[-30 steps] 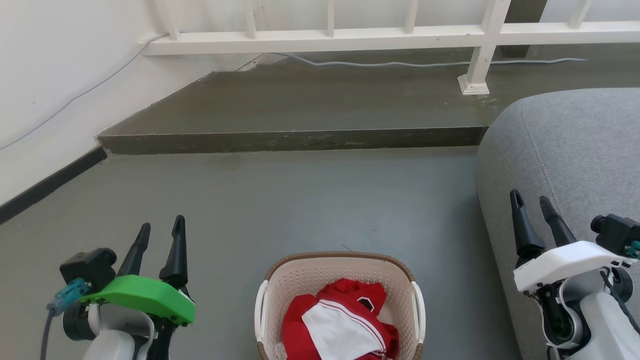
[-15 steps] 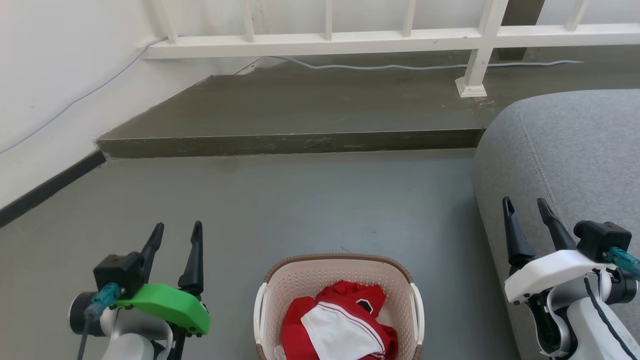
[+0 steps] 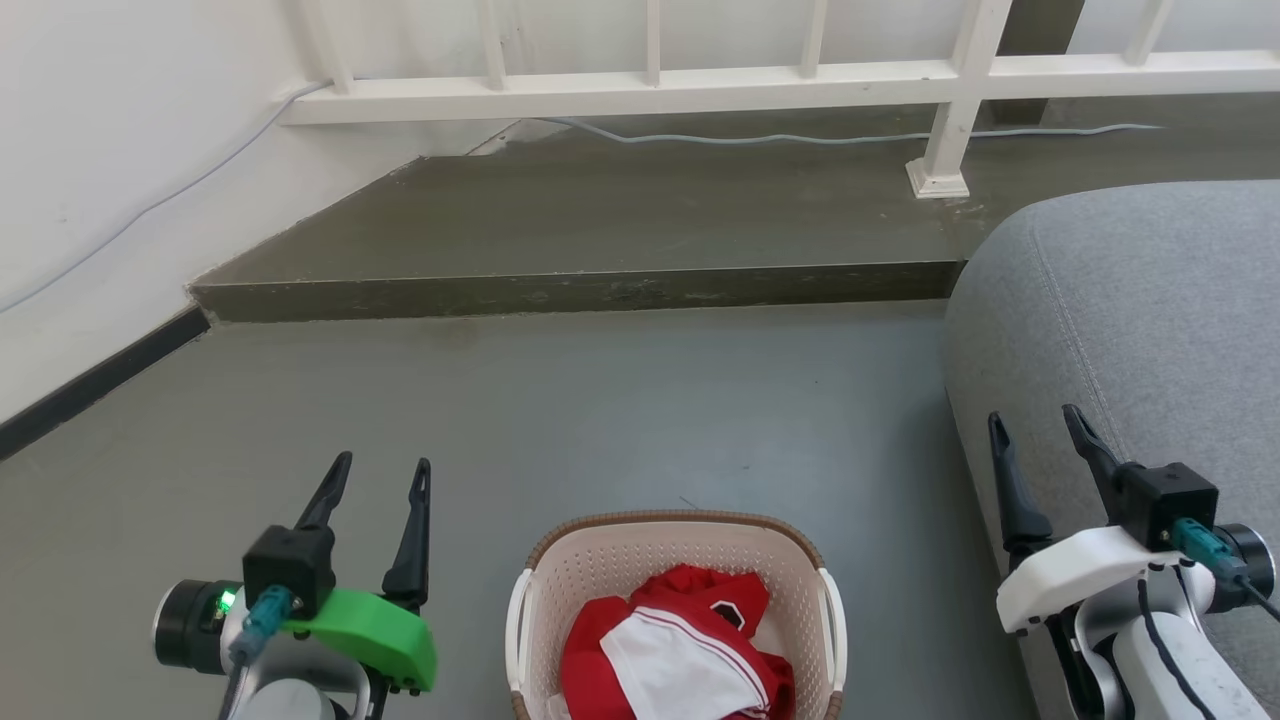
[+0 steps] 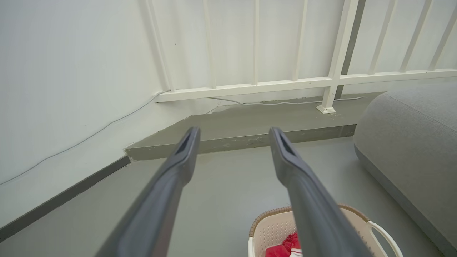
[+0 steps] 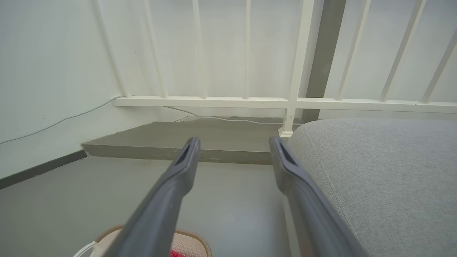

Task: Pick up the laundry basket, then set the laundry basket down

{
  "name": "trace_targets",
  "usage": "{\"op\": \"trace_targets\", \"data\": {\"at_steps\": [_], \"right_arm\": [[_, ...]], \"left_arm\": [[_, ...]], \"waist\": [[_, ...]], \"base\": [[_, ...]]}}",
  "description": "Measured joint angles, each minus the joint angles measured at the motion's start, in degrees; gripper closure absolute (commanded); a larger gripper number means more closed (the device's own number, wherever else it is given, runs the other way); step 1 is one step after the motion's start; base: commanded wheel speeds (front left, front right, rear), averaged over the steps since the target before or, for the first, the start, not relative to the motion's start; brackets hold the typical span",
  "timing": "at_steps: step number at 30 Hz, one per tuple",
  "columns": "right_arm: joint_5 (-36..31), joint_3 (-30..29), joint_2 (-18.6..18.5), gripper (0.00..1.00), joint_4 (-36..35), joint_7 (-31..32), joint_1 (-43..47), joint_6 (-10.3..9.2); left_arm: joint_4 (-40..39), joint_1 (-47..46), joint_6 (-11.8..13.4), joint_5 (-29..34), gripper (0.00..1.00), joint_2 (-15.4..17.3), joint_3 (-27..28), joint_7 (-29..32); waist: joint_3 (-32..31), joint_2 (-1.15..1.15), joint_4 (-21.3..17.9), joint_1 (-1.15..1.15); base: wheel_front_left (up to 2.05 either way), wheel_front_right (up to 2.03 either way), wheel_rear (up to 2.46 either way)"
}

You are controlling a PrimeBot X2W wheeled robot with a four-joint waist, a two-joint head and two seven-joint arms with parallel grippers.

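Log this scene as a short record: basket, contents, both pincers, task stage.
basket: cream perforated plastic laundry basket, brown rim, standing on the grey floor
contents: red and white clothing
left pincer: open, empty, left of the basket, apart from it
right pincer: open, empty, by the edge of the grey fabric sofa
task stage: basket not yet grasped

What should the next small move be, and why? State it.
Probably lower both arms inward toward the white side handles. The left gripper and right gripper are open, flanking the laundry basket without touching it, and it sits on the floor, not yet lifted.
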Motion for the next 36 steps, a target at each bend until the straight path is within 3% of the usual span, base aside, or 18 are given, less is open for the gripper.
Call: {"op": "trace_targets", "data": {"at_steps": [4,36], "right_arm": [[-2.3,0.5,0.1,0.00,0.0,-0.6,0.0,-0.07],[-2.5,-1.5,1.9,0.00,0.3,-0.7,0.0,0.11]], "left_arm": [[0.3,0.0,0.1,2.7,0.00,0.4,-0.9,-0.5],[2.5,0.0,1.0,0.6,0.00,-0.1,2.2,-0.5]], "waist": [[0.0,0.00,-0.1,0.00],[0.4,0.00,-0.4,0.00]], "base": [[0.00,0.00,0.00],[0.00,0.00,0.00]]}}
